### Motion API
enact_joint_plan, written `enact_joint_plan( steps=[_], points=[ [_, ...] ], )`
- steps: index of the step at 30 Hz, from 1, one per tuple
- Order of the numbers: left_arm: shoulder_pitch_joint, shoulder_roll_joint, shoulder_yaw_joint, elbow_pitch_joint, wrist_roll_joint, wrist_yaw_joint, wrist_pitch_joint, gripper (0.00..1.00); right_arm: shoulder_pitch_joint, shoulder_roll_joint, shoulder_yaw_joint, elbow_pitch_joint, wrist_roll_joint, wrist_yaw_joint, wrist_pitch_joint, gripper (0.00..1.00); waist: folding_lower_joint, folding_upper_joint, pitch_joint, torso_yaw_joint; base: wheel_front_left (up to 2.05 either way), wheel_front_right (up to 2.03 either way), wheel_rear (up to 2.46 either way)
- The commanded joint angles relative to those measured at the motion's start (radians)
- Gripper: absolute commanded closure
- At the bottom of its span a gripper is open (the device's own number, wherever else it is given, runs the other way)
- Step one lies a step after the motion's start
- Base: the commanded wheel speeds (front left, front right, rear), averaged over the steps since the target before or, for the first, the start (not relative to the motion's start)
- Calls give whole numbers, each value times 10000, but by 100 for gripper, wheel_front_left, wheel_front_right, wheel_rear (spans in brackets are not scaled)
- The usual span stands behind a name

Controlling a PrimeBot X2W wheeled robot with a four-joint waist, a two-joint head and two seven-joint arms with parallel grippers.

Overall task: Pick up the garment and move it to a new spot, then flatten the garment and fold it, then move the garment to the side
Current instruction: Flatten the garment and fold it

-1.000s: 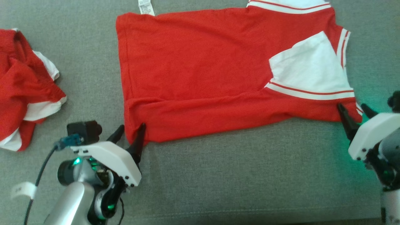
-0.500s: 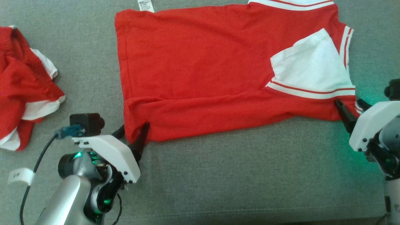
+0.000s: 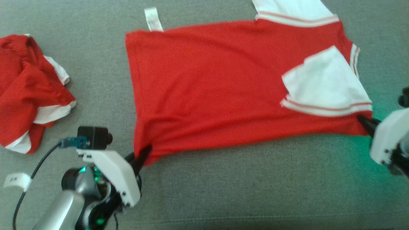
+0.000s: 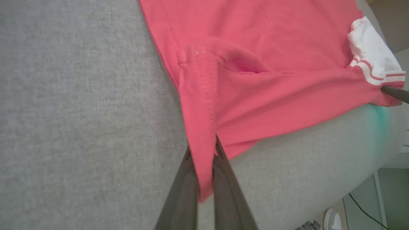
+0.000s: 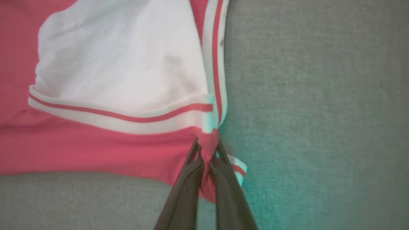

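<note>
Red garment (image 3: pixel 223 89) spread on the grey fabric surface (image 3: pixel 255 185) — both near corners pinched.
The left hand (image 3: pixel 145 152) has its fingers squeezed together on the hem corner, the right hand (image 3: pixel 364 119) likewise on the corner below the white sleeve (image 3: pixel 322 80). A white tag (image 3: pixel 152 19) pokes out of the far edge, print unreadable — a crumpled red-and-white pile (image 3: pixel 28 92) sits well off to the left.

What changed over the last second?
Both grippers closed. The left gripper went from open around the near-left corner of the shirt to pinching it. The right gripper now pinches the near-right corner below the white sleeve. The fold along the near edge looks pulled smoother. The head camera shifted slightly. The crumpled garment on the left stayed, and the shirt moved a little toward the near side of the grey cushion.
</note>
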Motion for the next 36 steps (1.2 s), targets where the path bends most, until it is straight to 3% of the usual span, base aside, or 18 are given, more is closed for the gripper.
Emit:
enact_joint_plan(
  steps=[1,6,11,12,13,14,16,19,25,29,36],
  points=[
    [208,589,531,-689,-203,-98,263,100,417,-716,-120,-557,201,73,407,100,0,0,-189,90,0,0,0],
    [1074,1004,475,-1880,-785,-236,935,100,1308,-1673,-349,-1369,717,73,1465,100,0,0,-266,200,0,0,0],
    [1656,812,192,-2154,-971,-90,1057,100,2103,-1969,-346,-1913,833,73,1906,100,0,0,-226,302,0,0,0],
    [1663,723,115,-2048,-916,-71,991,88,2216,-1952,-272,-1940,780,73,1931,100,0,0,-228,321,0,0,0],
    [1647,567,72,-1928,-918,-44,888,62,2312,-1949,-157,-1961,727,73,1941,100,0,0,-237,343,0,0,0],
    [1611,424,35,-1805,-922,-35,788,0,2371,-1938,-53,-1972,685,73,1917,76,0,0,-249,358,0,0,0],
    [1493,265,-65,-1587,-849,-66,659,0,2343,-1821,18,-2020,657,73,1707,0,0,0,-247,357,0,0,0],
    [1329,136,-60,-1405,-724,-72,409,0,2185,-1665,-66,-2108,610,73,1398,0,0,0,-281,322,0,0,0],
    [960,565,393,-1772,-273,168,176,0,1588,-1806,-699,-2878,941,73,1261,0,0,0,-89,294,0,0,0],
    [-144,693,805,-2123,73,389,117,0,396,-1948,-1160,-3334,904,73,1324,0,0,0,504,469,0,0,0],
    [-3523,-264,363,-445,612,344,276,0,-2787,-1549,-659,-2295,-436,73,1027,0,0,0,1822,1103,0,0,0]
  ],
)
